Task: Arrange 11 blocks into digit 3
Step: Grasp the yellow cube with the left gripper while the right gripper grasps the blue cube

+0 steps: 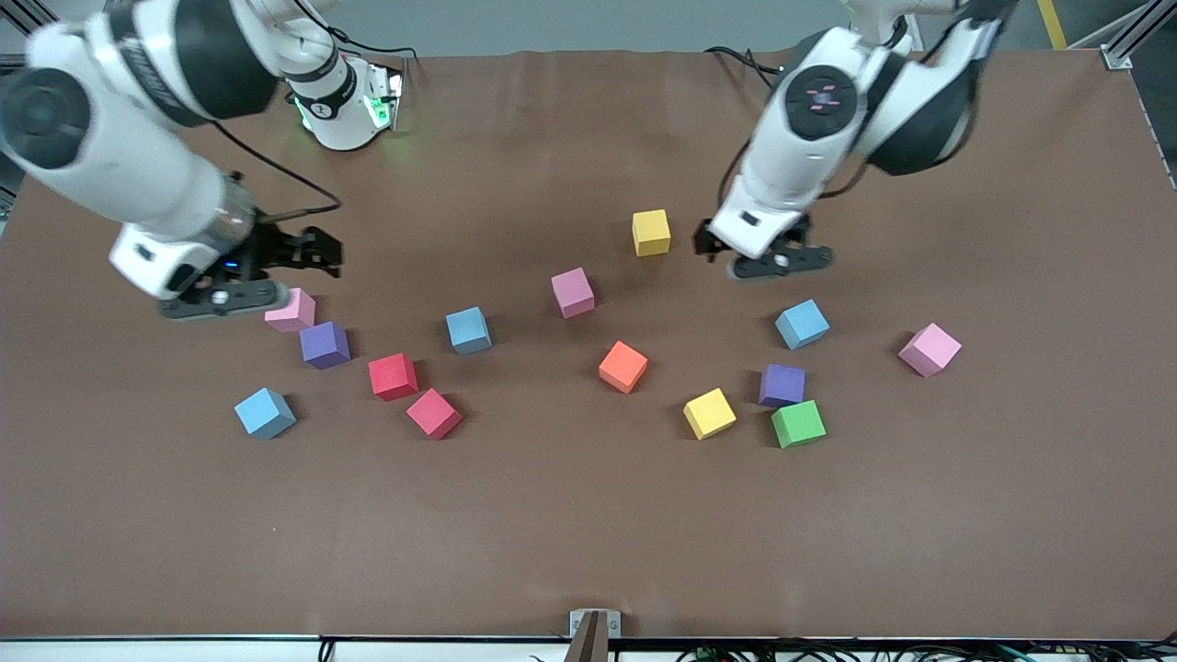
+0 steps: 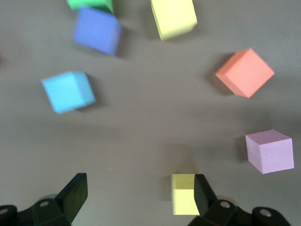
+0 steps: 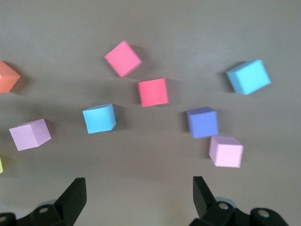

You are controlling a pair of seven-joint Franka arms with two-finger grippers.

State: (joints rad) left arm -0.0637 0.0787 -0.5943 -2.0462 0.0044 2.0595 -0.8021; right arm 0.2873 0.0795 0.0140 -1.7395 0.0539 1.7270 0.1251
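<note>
Blocks point(image 1: 622, 366) scattered: three blue, three pink; two red, yellow, purple

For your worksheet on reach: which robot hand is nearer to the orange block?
The left. The left hand, fingers open, hangs above the table beside the yellow block, a short way from the orange block. The right hand, also open, is over the pink block at the right arm's end.
</note>
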